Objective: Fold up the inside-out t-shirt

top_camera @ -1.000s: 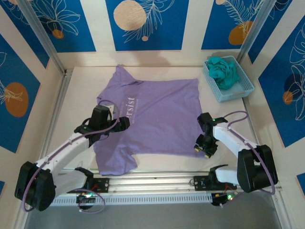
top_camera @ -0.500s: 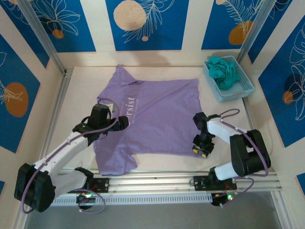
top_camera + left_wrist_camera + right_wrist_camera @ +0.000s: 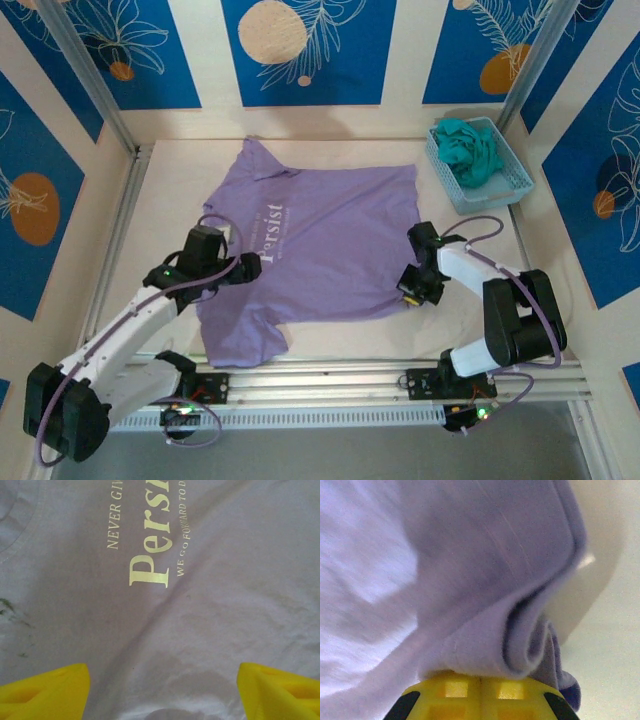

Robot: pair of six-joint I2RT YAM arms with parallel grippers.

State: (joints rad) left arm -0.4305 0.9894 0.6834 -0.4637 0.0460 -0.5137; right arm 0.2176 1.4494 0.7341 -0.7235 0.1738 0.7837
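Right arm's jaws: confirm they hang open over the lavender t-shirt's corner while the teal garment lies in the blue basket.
Not open: the right wrist view shows the right gripper with jaws shut on a corner of the lavender t-shirt. The teal garment lies in the blue basket.

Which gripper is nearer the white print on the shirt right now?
Left. The left gripper is open right beside the print; the right gripper is shut on the t-shirt hem, far across from it.
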